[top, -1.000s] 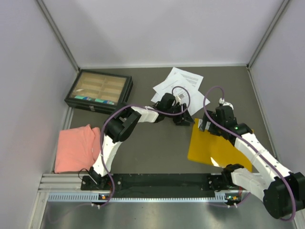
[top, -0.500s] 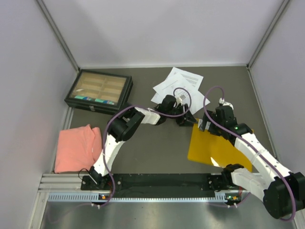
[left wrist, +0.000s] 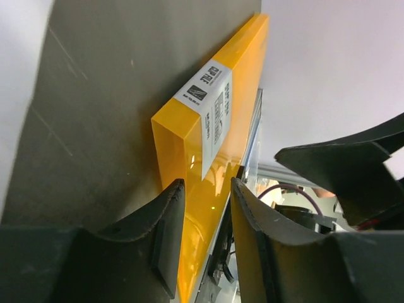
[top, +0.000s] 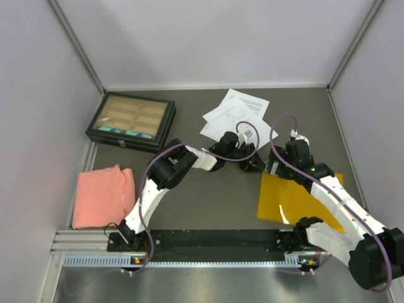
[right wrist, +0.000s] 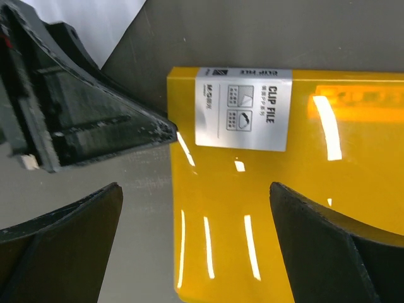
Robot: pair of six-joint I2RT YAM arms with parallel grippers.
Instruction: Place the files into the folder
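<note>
Straddling the folder's (left wrist: pixel 208 126) labelled corner, our left gripper (left wrist: pixel 207 186) may be pinching; we cannot tell. Our right gripper (right wrist: pixel 196 189) hovers wide open over the folder, which lies on the table's (top: pixel 208 196) right, files (top: pixel 237 107) apart behind it. We advise a shallow, firm pinch that lifts only its top layer.

- Left arm stretched farther right across worktop; left claw (top: pixel 255 165) now at folder's (top: pixel 303 199) far-left corner, earlier short of it, nearer the paper.
- Claw jaws narrower than 1 second ago; left wrist view shows folder's labelled edge between them.
- Folder slid right and toward near edge; its left edge now farther right, sheet lying squarer to worktop.
- Purple cable loop (top: pixel 247 140) on left wrist carried right with claw.
</note>
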